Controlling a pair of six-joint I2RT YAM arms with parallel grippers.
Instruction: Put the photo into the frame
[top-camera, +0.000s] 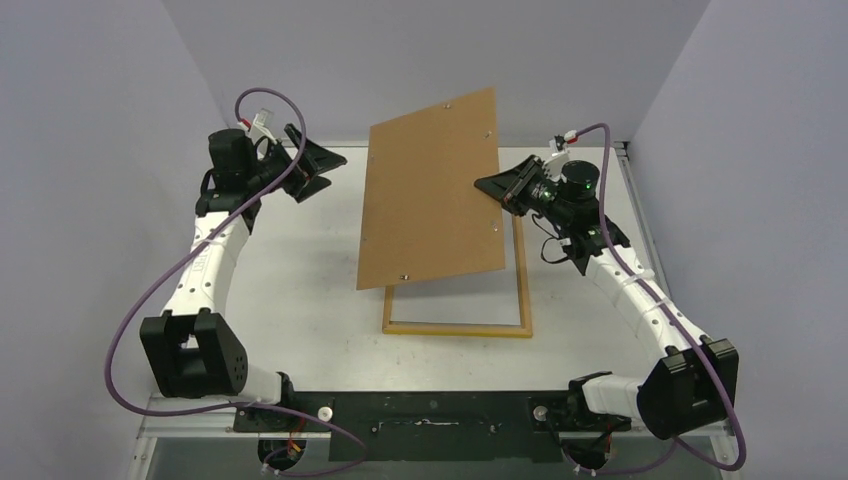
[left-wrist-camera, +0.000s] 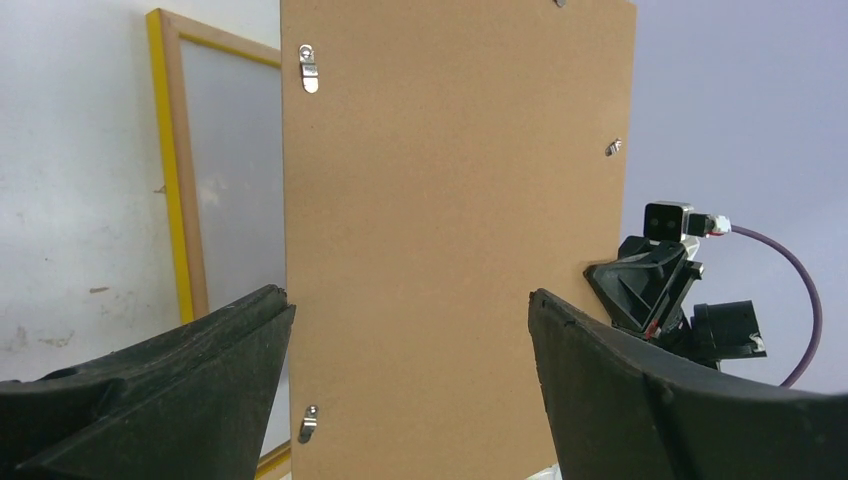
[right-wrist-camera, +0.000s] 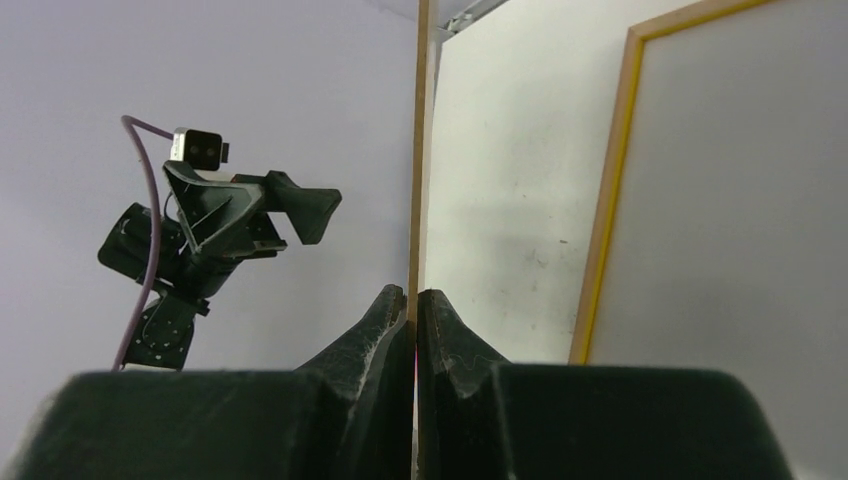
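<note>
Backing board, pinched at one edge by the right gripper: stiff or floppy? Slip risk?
Probably stiff: the backing board looks flat though the right gripper pinches only one edge. Likely light, being thin edge-on. It may pivot in that narrow pinch, since most of it hangs unsupported above the frame.

Backing board (top-camera: 430, 190): tilted above frame (top-camera: 455, 328) (lying flat)
Right claw (top-camera: 497, 188): pinching board's right edge
Left claw (top-camera: 318, 165): apart, spread

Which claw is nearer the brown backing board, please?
Right. The right claw is clamped on the edge of the backing board; the left claw stands open, apart on its other side.
</note>
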